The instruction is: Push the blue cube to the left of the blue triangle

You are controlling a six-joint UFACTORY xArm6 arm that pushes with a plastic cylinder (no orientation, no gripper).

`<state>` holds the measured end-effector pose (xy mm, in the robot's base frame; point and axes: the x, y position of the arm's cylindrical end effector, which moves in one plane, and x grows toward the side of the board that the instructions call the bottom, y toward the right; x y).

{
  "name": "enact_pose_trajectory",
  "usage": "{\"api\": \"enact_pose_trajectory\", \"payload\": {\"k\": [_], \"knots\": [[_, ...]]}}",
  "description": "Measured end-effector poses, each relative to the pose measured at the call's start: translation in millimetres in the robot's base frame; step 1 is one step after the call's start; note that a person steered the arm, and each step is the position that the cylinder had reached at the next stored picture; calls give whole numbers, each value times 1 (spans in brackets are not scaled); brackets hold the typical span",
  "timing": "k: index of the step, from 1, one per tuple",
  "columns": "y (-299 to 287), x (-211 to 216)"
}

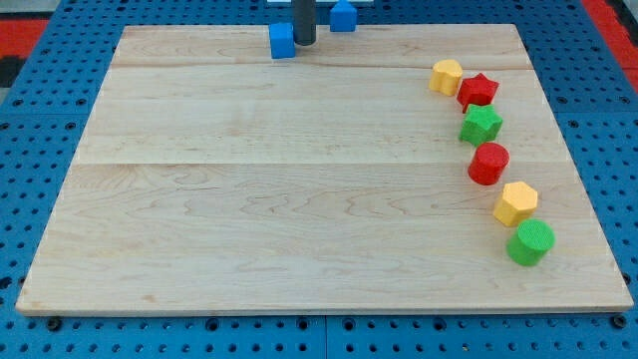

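Observation:
The blue cube sits on the wooden board at the view's top edge, left of centre. My tip rests just to the cube's right, touching or nearly touching it. The blue triangle lies further right and slightly higher, at the board's top rim, partly cut off by the view's top. So the cube is to the triangle's left, with my rod between them.
A curved line of blocks runs down the view's right side: yellow heart, red star, green star, red cylinder, yellow hexagon, green cylinder. Blue pegboard surrounds the board.

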<state>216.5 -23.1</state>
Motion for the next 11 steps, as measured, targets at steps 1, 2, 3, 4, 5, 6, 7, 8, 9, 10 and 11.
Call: {"api": "enact_pose_trajectory", "payload": {"k": [1,2,3,4,5,6,7,8,9,10,11], "knots": [[-13,27],[-29,80],[-34,70],[-43,45],[-60,24],[-47,-6],[-43,-13],[-35,16],[-2,31],[-9,31],[-2,30]]}}
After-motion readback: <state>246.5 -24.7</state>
